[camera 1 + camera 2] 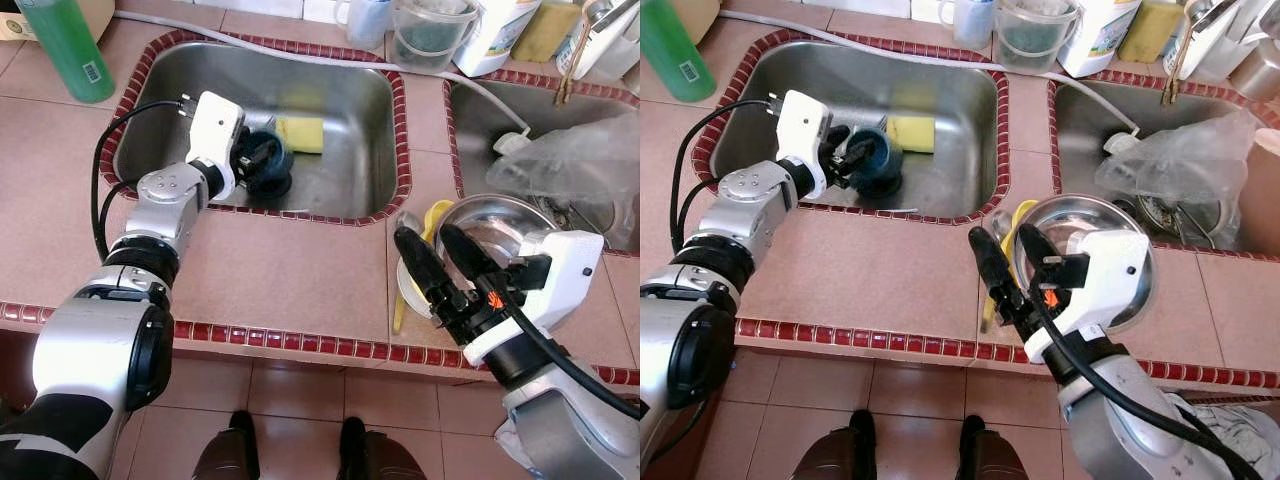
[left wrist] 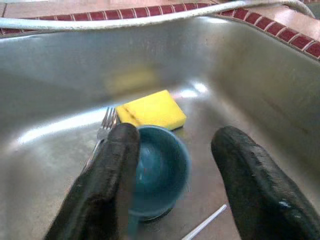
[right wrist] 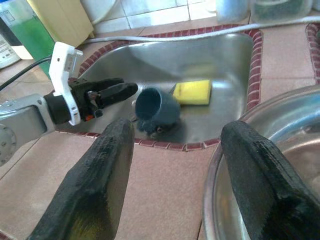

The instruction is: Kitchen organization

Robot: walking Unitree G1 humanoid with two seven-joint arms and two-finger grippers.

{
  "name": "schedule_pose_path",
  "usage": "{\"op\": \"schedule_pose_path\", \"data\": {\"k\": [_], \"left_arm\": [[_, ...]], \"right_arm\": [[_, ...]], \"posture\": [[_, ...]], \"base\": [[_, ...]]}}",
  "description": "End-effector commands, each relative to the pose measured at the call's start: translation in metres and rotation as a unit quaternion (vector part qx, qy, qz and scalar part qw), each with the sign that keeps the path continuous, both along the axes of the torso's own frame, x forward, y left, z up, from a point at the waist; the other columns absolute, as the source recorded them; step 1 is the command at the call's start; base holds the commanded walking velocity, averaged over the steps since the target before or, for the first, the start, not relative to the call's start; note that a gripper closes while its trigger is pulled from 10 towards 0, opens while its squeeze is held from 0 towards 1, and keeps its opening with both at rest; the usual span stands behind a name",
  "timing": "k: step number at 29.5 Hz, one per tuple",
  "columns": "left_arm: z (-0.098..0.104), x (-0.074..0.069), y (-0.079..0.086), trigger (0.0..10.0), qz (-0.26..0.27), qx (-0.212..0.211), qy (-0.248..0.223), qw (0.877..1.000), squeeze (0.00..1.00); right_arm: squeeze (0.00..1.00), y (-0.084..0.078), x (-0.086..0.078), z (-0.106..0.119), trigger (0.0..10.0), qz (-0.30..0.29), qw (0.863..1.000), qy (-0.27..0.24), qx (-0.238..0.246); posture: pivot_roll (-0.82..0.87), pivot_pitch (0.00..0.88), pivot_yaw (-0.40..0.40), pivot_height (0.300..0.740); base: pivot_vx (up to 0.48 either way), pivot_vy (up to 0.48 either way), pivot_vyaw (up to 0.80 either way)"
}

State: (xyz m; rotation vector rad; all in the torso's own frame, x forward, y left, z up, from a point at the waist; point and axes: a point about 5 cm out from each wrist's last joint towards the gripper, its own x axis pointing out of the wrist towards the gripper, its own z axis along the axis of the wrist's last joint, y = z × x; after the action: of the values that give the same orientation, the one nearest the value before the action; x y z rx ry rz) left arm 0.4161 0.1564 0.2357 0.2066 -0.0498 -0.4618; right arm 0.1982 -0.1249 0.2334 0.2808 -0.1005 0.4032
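The left claw [image 2: 170,175], spread wide, reaches into the sink [image 1: 330,100] at a cup [image 2: 157,172] beside a sponge [image 2: 152,109]; the right claw [image 1: 435,262], also released, hovers over a steel bowl [image 1: 495,215] at the surface's front edge.

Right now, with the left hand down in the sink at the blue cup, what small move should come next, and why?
Probably ease the left hand a little further forward and close it. Its fingers are open on either side of the blue cup, which lies tipped on the sink floor beside the yellow sponge, not yet gripped.

glossy steel sink [image 1: 350,110], porous sponge [image 2: 151,109]
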Motion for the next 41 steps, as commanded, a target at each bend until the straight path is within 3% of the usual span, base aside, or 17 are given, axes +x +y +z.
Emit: {"op": "schedule_pose_path", "data": {"k": [1, 11, 14, 21, 22, 23, 24, 27, 35, 41], "left_arm": [[0.008, 0.0, 0.003, 10.0, -0.004, -0.017, -0.009, 1.0, 1.0], [0.017, -0.006, 0.016, 10.0, 0.002, -0.09, -0.05, 0.995, 1.0], [0.02, -0.012, 0.014, 10.0, -0.004, -0.119, -0.072, 0.99, 1.0], [0.013, -0.032, 0.004, 10.0, -0.013, -0.159, -0.108, 0.981, 0.98], [0.011, -0.037, 0.0, 10.0, -0.017, -0.18, -0.108, 0.978, 0.49], [0.011, -0.037, 0.0, 10.0, -0.017, -0.18, -0.108, 0.978, 0.49], [0.01, -0.044, -0.005, 10.0, -0.017, -0.185, -0.113, 0.976, 0.0], [0.008, -0.049, -0.01, 10.0, -0.012, -0.176, -0.112, 0.978, 0.0], [0.005, -0.085, -0.029, 10.0, -0.013, -0.2, -0.123, 0.972, 0.0], [-0.005, -0.096, -0.033, 10.0, 0.002, -0.2, -0.118, 0.973, 0.0]], "right_arm": [[0.0, -0.001, 0.003, 0.0, 10.0, -0.001, 1.0, -0.007, 0.001], [0.0, -0.001, 0.026, 0.012, 10.0, 0.004, 0.997, -0.075, 0.006], [0.0, -0.003, 0.036, 0.016, 10.0, 0.0, 0.994, -0.11, 0.003], [0.0, -0.011, 0.055, 0.006, 10.0, -0.049, 0.99, -0.131, -0.023], [0.0, -0.012, 0.058, 0.002, 10.0, -0.061, 0.988, -0.134, -0.039], [0.0, -0.012, 0.058, 0.002, 10.0, -0.061, 0.988, -0.134, -0.039], [0.0, -0.012, 0.062, -0.001, 10.0, -0.074, 0.985, -0.143, -0.057], [0.0, -0.013, 0.066, -0.004, 10.0, -0.083, 0.983, -0.149, -0.065], [0.0, -0.016, 0.073, -0.007, 10.0, -0.13, 0.97, -0.181, -0.093], [0.0, -0.019, 0.073, -0.016, 10.0, -0.155, 0.966, -0.175, -0.112]], "posture": [[-0.11, 0.269, -0.06, 0.74], [-0.08, 0.175, -0.049, 0.74], [-0.06, 0.135, -0.046, 0.74], [-0.04, 0.06, -0.044, 0.74], [-0.04, 0.046, -0.043, 0.74], [-0.04, 0.046, -0.043, 0.74], [-0.04, 0.035, -0.044, 0.74], [-0.04, 0.026, -0.045, 0.74], [-0.04, 0.0, -0.049, 0.74], [-0.04, 0.0, -0.048, 0.74]], "base": [[0.0, 0.0, 0.0], [0.0, 0.0, 0.0], [0.0, 0.0, 0.0], [0.0, 0.0, 0.0], [0.0, 0.0, 0.0], [0.0, 0.0, 0.0], [0.0, 0.0, 0.0], [0.0, 0.0, 0.0], [0.0, 0.0, 0.0], [0.0, 0.0, 0.0]]}}
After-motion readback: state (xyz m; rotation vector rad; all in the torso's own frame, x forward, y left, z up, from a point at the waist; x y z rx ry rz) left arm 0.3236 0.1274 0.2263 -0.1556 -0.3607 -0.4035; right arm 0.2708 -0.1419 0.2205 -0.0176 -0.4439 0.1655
